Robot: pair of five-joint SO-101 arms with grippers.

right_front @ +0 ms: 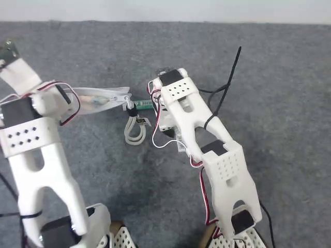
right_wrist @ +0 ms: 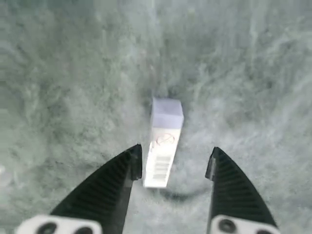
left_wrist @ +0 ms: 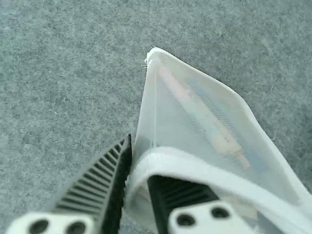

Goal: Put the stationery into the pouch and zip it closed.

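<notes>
Pouch pinched on my left, a small box under my right.
My left jaws clamp the rim of the translucent white pouch (left_wrist: pixel 161 131), which is held up above the tabletop with a pen (left_wrist: pixel 214 134) inside. The right wrist view shows my right jaws wide above a white box (right_wrist: pixel 163 146).

We see the pouch (right_front: pixel 103 98), translucent white with a white zip band, left of the middle of the grey bench (right_front: pixel 269 67). Its band is pinched by the left end effector (left_wrist: pixel 139 168), with one finger inside the mouth. Through its wall a pale pink-and-cream pen (left_wrist: pixel 204 114) shows, lying lengthwise. A white cord loop (right_front: pixel 135 130) trails from the zip pull onto the bench. A small white box (right_wrist: pixel 163 146) lies flat on the bench.
</notes>
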